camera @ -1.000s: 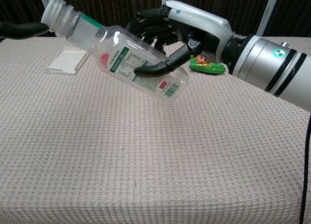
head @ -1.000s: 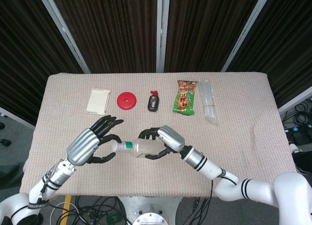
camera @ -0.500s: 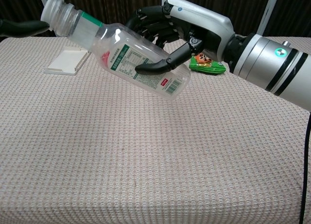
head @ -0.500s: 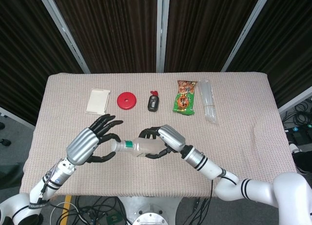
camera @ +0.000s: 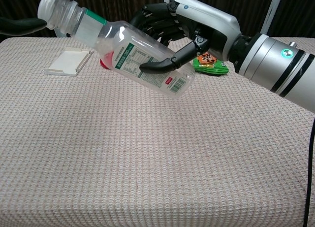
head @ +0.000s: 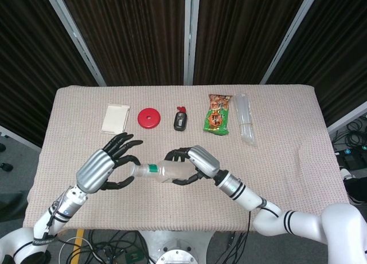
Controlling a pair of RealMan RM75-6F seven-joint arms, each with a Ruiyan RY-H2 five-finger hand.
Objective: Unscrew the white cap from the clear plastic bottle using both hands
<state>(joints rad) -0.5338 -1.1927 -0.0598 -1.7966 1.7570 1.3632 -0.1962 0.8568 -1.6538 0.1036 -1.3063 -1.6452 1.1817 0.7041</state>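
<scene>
Clear plastic bottle with printed label and green neck band (camera: pixel 140 59) is held lying nearly flat above the front-centre of the beige woven tablecloth (head: pixel 287 161), white screw cap (camera: pixel 49 8) pointing toward the robot's left and slightly up. Right hand (head: pixel 192 164) grips the bottle body, fingers curled round it with the thumb across the label; left hand (head: pixel 109 164) is at the cap end, fingers spread and arched around the cap, contact with the cap not resolvable. Along the far edge, left to right: white flat rectangular card (head: pixel 115 118), red round disc (head: pixel 149 117), small black device (head: pixel 180 119), green snack packet (head: pixel 217 114), clear plastic sleeve (head: pixel 245 119).
</scene>
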